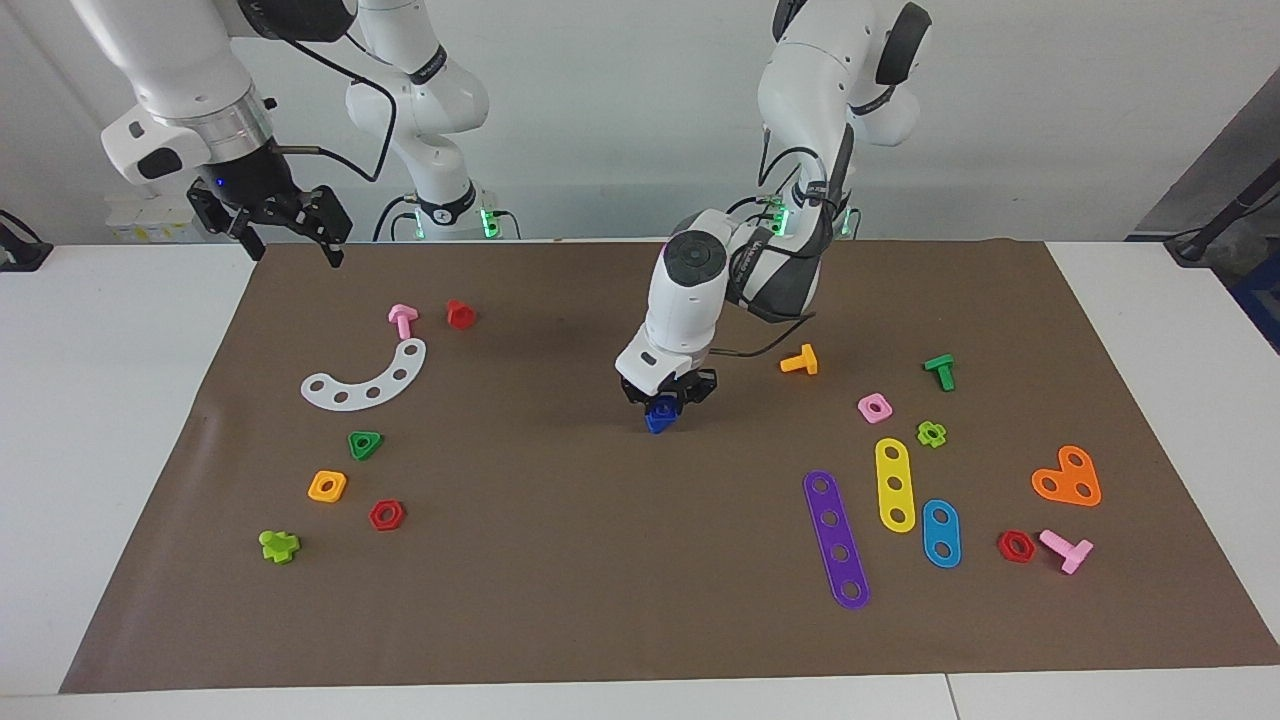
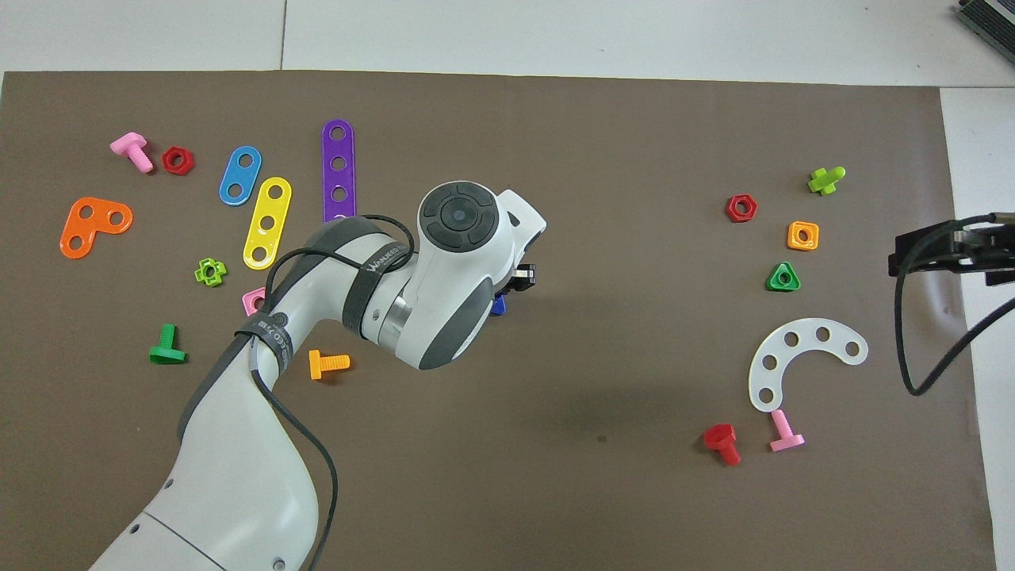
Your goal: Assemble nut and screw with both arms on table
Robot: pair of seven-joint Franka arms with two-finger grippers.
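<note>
My left gripper [image 1: 664,404] reaches down at the middle of the brown mat [image 1: 560,560] on the table. It is shut on a small dark blue piece [image 1: 660,419] that sits at the mat's surface. I cannot tell whether this piece is the screw, the nut, or both joined; no other small blue piece shows. In the overhead view the left arm hides nearly all of it, and only a blue corner [image 2: 498,306] shows. My right gripper [image 1: 290,238] is open and empty, raised over the mat's edge at the right arm's end [image 2: 947,252].
Toward the right arm's end lie a white curved strip [image 1: 367,380], pink screw [image 1: 402,320], red screw [image 1: 460,314], green triangular nut [image 1: 365,444] and orange-yellow nut [image 1: 327,486]. Toward the left arm's end lie an orange screw [image 1: 800,361], pink nut [image 1: 874,407] and purple strip [image 1: 836,538].
</note>
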